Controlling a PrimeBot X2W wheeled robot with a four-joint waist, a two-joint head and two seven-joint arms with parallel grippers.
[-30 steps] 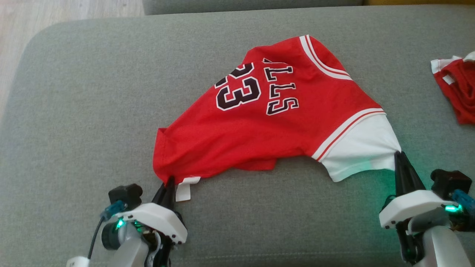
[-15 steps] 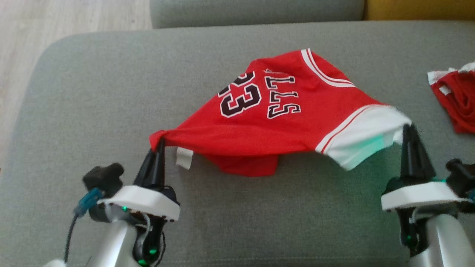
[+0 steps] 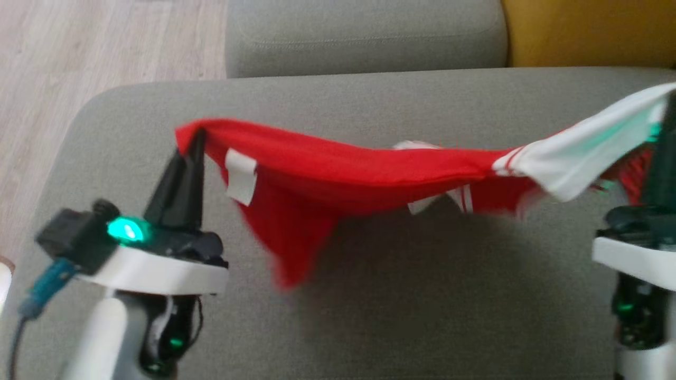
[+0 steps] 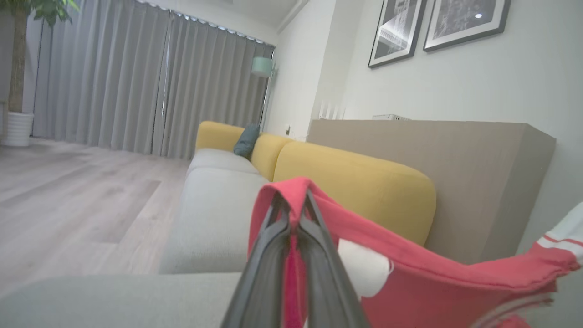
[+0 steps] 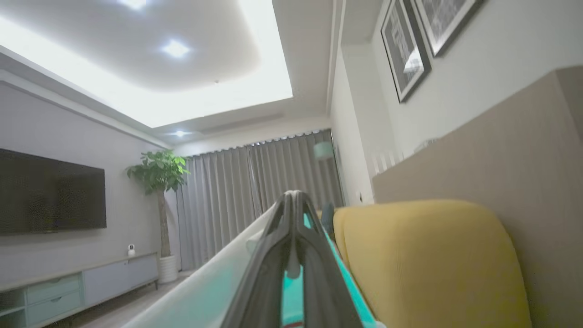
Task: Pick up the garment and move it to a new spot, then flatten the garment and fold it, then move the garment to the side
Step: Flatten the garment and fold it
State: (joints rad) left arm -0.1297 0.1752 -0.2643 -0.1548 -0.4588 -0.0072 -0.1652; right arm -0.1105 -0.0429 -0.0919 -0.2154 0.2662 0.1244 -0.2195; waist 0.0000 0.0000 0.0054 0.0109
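Note:
The garment (image 3: 338, 169), a red jersey with a white sleeve (image 3: 581, 158), hangs stretched in the air above the grey sofa cushion (image 3: 369, 306). My left gripper (image 3: 198, 136) is shut on its red corner, next to a white label (image 3: 240, 177). At the right edge my right gripper (image 3: 669, 103) is shut on the white sleeve end. The middle of the cloth sags and a red fold droops toward the cushion. In the left wrist view the left gripper (image 4: 294, 198) pinches red cloth (image 4: 432, 282). The right wrist view has the right gripper (image 5: 294, 197) clamped on pale cloth (image 5: 218, 287).
A second grey cushion (image 3: 364, 37) and a yellow one (image 3: 581, 31) lie beyond. Wooden floor (image 3: 79, 53) runs along the left, past the cushion's rounded edge. A bit of other red cloth (image 3: 631, 171) lies on the cushion beside my right gripper.
Both grippers have risen and lifted the garment off the cushion, so it now hangs between them and its printed face no longer shows. The head view has tilted upward.

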